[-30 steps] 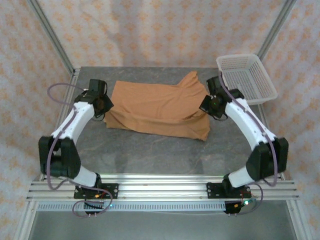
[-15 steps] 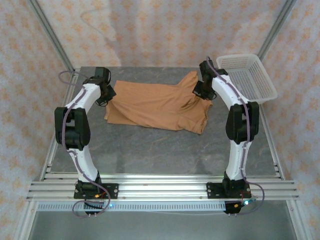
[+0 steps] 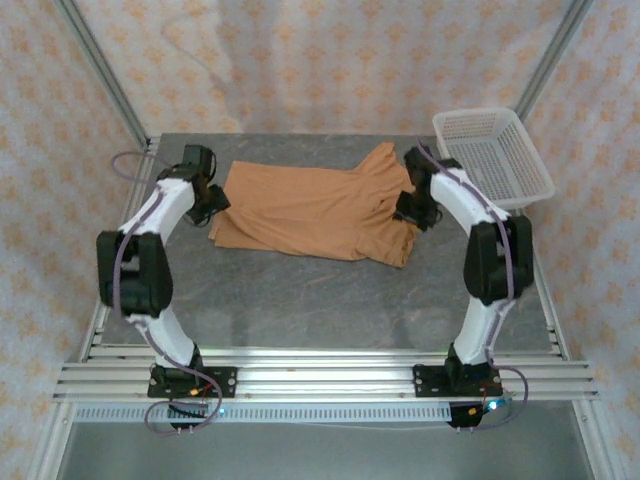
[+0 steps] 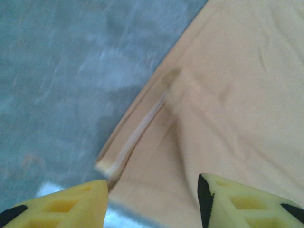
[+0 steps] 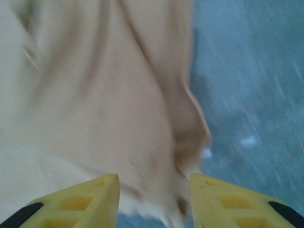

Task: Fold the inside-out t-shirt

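Left pincer (image 4: 151,191) and right pincer (image 5: 154,189) stood part-open, gripping nothing, at opposite edges of the inside-out t-shirt (image 3: 310,210) lying on the desk (image 3: 300,295) between them; likely poised there for the next fold.

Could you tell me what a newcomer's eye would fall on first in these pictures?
Most likely the tan t-shirt, spread across the far half of the grey table. The left gripper and right gripper flank it at either end, both with jaws open. A white basket sits at the far right corner.
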You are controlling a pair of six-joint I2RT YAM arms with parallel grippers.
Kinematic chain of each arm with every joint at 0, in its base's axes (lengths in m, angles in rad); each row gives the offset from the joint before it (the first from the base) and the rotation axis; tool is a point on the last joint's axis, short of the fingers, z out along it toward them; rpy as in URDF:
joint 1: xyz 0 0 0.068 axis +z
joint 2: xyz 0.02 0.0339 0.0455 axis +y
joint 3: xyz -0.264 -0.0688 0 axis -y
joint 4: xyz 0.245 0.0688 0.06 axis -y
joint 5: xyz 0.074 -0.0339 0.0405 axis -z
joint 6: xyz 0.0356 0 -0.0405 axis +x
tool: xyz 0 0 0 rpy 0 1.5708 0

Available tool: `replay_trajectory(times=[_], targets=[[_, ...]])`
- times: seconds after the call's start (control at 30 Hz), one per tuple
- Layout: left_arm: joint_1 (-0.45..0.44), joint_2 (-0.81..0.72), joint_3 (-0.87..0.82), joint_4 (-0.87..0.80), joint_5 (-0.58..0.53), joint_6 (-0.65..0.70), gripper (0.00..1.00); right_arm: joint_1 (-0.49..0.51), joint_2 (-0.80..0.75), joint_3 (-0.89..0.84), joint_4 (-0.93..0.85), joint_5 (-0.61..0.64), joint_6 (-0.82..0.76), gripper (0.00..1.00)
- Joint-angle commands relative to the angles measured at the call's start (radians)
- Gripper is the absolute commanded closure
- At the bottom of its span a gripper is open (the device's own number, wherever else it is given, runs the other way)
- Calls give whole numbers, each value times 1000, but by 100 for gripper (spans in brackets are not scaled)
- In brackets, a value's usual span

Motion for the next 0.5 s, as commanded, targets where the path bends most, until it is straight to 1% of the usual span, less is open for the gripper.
replay_trajectory(times=[0.0,0.07,0.13,0.17,0.3,0.4,0.47], targets=[[47,-68,-169,72,134,-22,52,9,-153,-205,113,-58,9,54],[65,-89,-242,119,194,-23,55,10,-221,-325,197,-112,43,54],[71,-89,-278,150,225,-22,56,9,-259,-410,273,-157,75,53],[73,-80,-291,162,236,-49,56,10,-266,-440,302,-175,89,53],[76,-42,-312,217,264,-68,56,13,-241,-480,361,-203,112,53],[85,-4,-301,246,265,-79,52,14,-199,-488,399,-205,114,52],[86,28,-288,260,260,-83,52,15,-161,-488,418,-203,115,53]])
